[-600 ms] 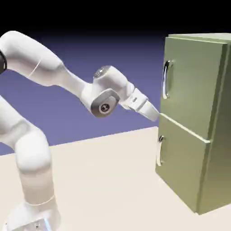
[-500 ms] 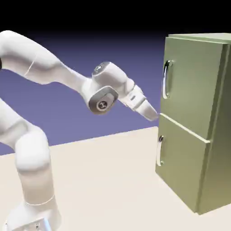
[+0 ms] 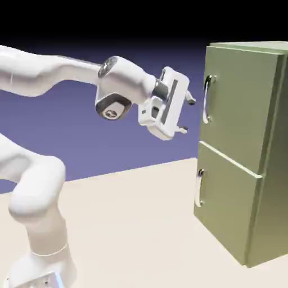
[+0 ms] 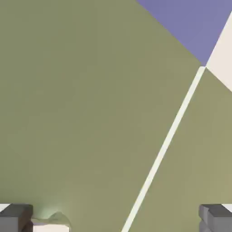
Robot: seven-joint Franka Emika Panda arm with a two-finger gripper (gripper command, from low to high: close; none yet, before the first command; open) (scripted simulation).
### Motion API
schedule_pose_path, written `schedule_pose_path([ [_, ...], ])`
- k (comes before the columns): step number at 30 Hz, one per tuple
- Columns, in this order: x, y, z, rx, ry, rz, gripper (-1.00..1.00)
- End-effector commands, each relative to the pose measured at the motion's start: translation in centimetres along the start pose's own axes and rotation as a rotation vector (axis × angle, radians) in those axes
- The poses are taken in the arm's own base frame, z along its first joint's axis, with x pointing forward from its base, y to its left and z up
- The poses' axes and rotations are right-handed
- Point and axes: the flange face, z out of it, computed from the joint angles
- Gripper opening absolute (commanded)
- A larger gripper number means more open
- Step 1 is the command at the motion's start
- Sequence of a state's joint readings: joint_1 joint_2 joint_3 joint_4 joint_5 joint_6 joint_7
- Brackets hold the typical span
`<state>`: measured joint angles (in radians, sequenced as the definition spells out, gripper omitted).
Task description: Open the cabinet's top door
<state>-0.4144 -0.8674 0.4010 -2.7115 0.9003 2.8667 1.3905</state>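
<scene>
Jaws (image 3: 188,116) of dark grey-tipped metal stand wide apart, nothing between them, just short of the tall boxy olive-green cabinet (image 3: 242,157). Ahead of them is its flat olive-green top door (image 3: 239,104), shut, its curved silver handle (image 3: 206,101) near the upper fingertip (image 3: 192,102).

In the exterior view you see a pale beige tabletop (image 3: 129,225), smooth and evenly bright. Behind its far edge there is a plain blue-violet backdrop (image 3: 79,140), which becomes black toward the top. In the hand view, you find the same backdrop near the upper right, and beside it a pale piece of the tabletop.
</scene>
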Motion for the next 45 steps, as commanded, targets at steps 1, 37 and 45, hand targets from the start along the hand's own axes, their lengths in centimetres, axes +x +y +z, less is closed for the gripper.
schedule_pose_path([
  [1,-0.2,-0.1,-0.3,0.013,-0.006,0.06,0.0],
  [37,-6.4,5.0,6.5,0.089,-0.602,1.833,0.0],
  [45,-7.6,2.8,10.9,0.088,-0.601,1.833,-1.0],
])
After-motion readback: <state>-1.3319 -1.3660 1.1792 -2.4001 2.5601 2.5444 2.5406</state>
